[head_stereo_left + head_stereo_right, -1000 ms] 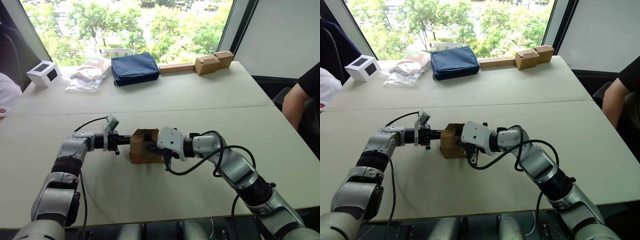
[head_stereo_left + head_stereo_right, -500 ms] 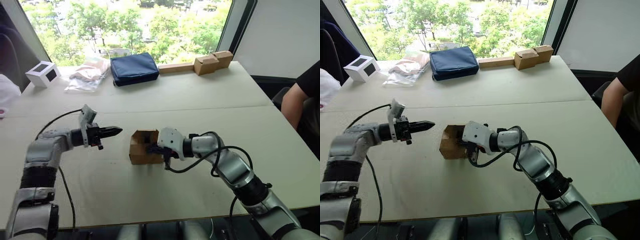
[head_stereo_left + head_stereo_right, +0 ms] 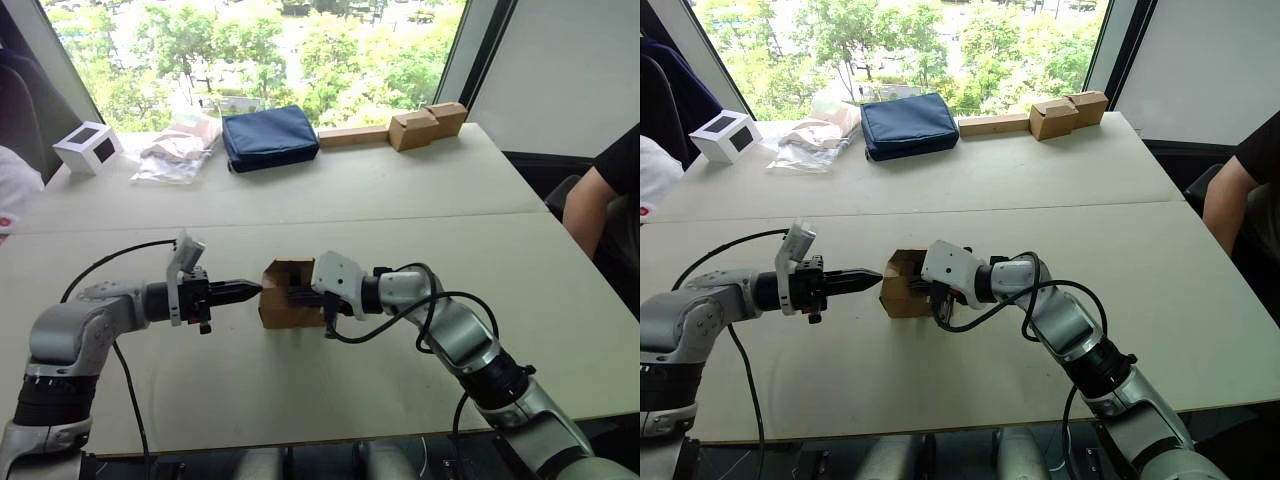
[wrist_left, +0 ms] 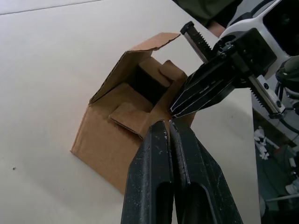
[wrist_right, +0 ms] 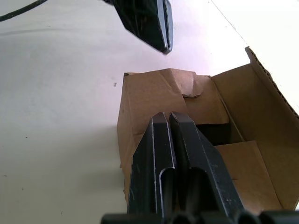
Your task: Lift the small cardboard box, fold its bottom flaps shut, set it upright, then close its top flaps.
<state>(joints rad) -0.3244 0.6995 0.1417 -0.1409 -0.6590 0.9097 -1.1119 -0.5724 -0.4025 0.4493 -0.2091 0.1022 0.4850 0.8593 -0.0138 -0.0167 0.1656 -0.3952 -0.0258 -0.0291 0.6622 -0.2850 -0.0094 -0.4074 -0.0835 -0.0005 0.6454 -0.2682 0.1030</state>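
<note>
One small cardboard box (image 3: 290,293) sits at the centre of the frame on the table (image 3: 400,190), its flaps open and its cardboard plain, with no print or label to read. Two grippers meet it. The left gripper (image 3: 254,287), fingers pressed together, points at the box's left side. The right gripper (image 5: 170,121), fingers also closed together on nothing, reaches over the box's right edge. At upper left stands one white box (image 3: 88,146) with a dark window; one navy pouch (image 3: 268,136) lies at upper centre.
</note>
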